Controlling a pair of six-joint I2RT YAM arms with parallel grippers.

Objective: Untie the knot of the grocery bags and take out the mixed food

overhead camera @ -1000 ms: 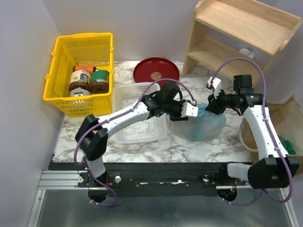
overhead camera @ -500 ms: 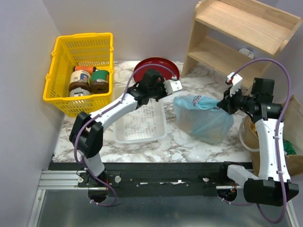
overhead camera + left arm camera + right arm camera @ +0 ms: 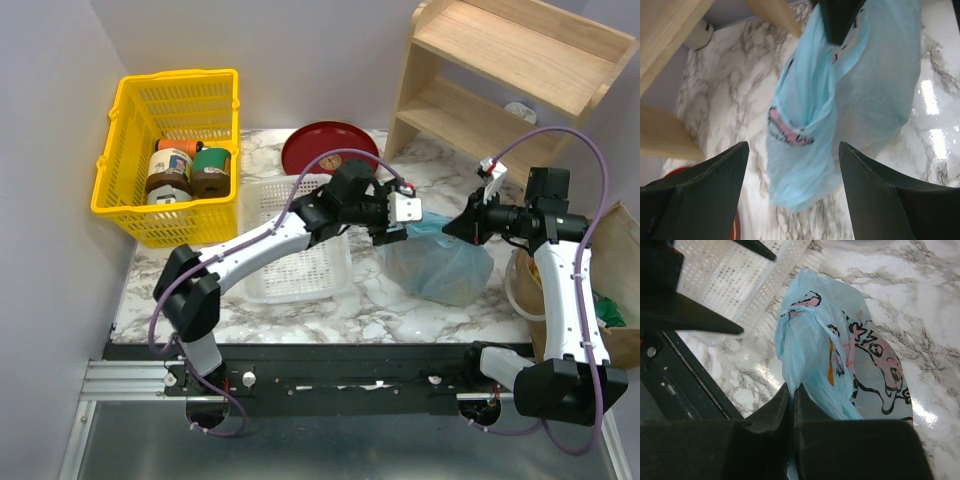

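**Blue bag pinched from the right, left jaws wide**

Light-blue plastic bag (image 3: 440,268) sits centre-right of the overhead view on the marble table (image 3: 330,312), just right of the white perforated tray (image 3: 290,262). Right gripper (image 3: 791,390) clamped on the bag's twisted top edge. Left gripper (image 3: 392,230) at the bag's left side, fingers spread apart, gripping nothing.

readable text: none is found in any view.
light-blue bag (image 3: 860,365): a cartoon drawing is printed in dark outline with pink and orange patches — no letters can be made out.
jars (image 3: 172,170) in the yellow basket (image 3: 120,195): brown, green and orange labels are seen, their wording too small to be read.
red plate (image 3: 345,140): a small gold mark is carried at the centre — illegible.
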